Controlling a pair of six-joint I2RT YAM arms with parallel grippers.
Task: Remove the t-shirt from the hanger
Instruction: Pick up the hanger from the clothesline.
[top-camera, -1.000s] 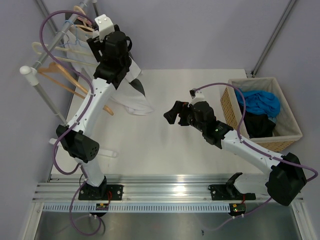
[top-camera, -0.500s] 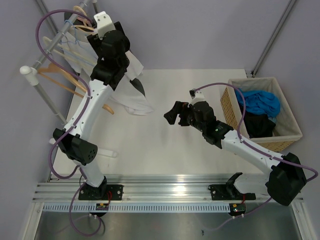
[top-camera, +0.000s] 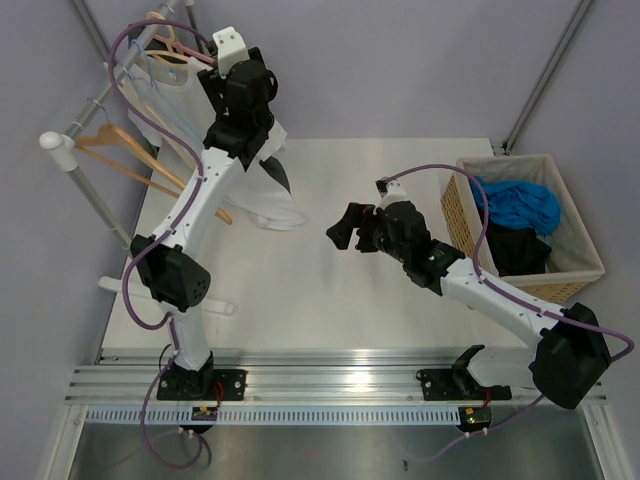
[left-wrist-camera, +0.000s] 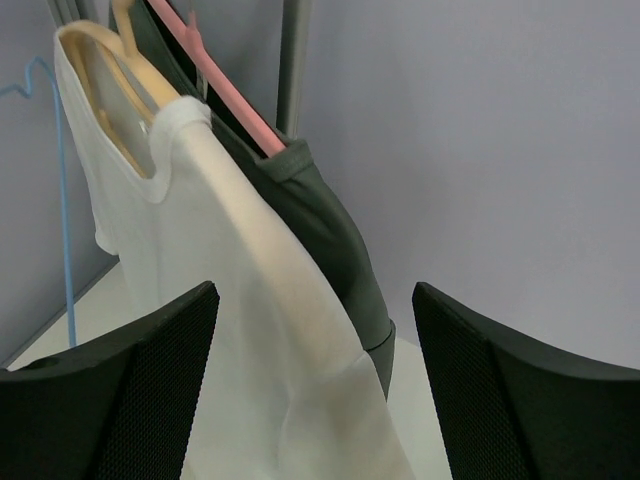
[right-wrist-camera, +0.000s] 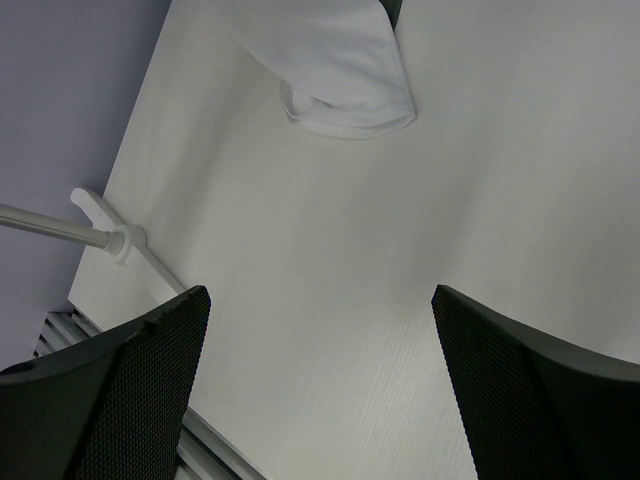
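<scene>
1. Reaching up to the rack (top-camera: 90, 195) at the table's far left corner, the left arm (top-camera: 200, 190) holds the left gripper (left-wrist-camera: 312, 330) level with the hung clothes.
2. Its jaws stand apart, one on either side of the t-shirt (left-wrist-camera: 190, 210) in the wrist view. They clamp nothing, and I cannot tell whether either one touches the cloth.
3. The t-shirt is white and sits on its hanger (left-wrist-camera: 95, 55), a pale one whose arm shows through the neck opening.
4. From the hanger the t-shirt slopes down to the table (right-wrist-camera: 330, 200), where its lower end lies bunched on the surface.
5. Just behind the t-shirt hangs a dark green garment (left-wrist-camera: 330, 230) on a pink hanger (left-wrist-camera: 225, 85). A blue wire hanger (left-wrist-camera: 62, 200) is at the left of that view.
6. Wooden hangers (top-camera: 125, 160) hang bare on the rack, on the side nearer the arms' bases.
7. The right gripper (right-wrist-camera: 320, 300) hovers over the middle of the table, well apart from the t-shirt, with its jaws spread wide and nothing between them.
8. Its camera looks down on the table, with the t-shirt's bunched end at the top edge and the rack's white foot (right-wrist-camera: 110, 238) at the left.
9. A basket (top-camera: 458, 215) stands at the table's right edge, holding a blue cloth (top-camera: 515, 205) and a dark cloth (top-camera: 520, 250).
</scene>
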